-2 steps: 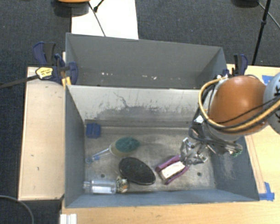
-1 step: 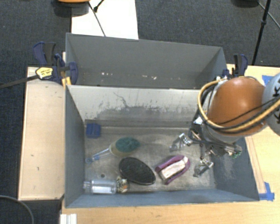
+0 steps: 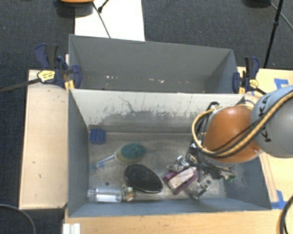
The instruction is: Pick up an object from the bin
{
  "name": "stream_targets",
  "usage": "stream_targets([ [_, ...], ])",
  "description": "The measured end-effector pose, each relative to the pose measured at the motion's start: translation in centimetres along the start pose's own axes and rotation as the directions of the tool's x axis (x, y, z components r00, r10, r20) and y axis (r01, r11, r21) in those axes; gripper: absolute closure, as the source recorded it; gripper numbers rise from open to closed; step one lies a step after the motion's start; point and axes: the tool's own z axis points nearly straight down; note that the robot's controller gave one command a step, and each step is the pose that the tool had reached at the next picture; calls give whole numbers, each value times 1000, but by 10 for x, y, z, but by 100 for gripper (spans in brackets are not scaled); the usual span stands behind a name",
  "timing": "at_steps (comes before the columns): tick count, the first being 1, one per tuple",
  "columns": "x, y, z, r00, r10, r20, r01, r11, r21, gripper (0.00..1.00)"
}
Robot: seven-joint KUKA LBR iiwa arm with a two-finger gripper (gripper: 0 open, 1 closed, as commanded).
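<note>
1. The purple block (image 3: 180,179), purple with a pale face, lies tilted on the floor of the bin (image 3: 152,97), right of centre and near the front wall.
2. The gripper (image 3: 198,183) sits low in the bin, just beside the block's right end and possibly touching it. The wrist hides the contact, so I cannot tell whether the gripper is wide, narrow or clamped on the block.
3. A small shiny metal piece (image 3: 178,163) lies just behind the block, also close to the gripper.
4. The orange cover (image 3: 230,134) on the wrist, looped with cables, hangs over the bin's right part.
5. Further left are 4 things, all apart from the gripper:
   - a black oval (image 3: 143,179), near the block
   - a teal brush (image 3: 131,151) behind the oval
   - a clear vial (image 3: 105,195) at the front left
   - a blue block (image 3: 97,135) towards the back left
6. Progress, as a judgement: the gripper is at floor level beside 1 thing, so the approach looks complete. No grasp is confirmed and nothing is off the floor. What is left is a firm hold on the purple block and a lift clear of the bin.
</note>
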Motion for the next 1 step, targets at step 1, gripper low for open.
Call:
stream_targets([
  [1, -2, -1, -3, 1000, -4, 6, 4, 1000, 3, 100],
])
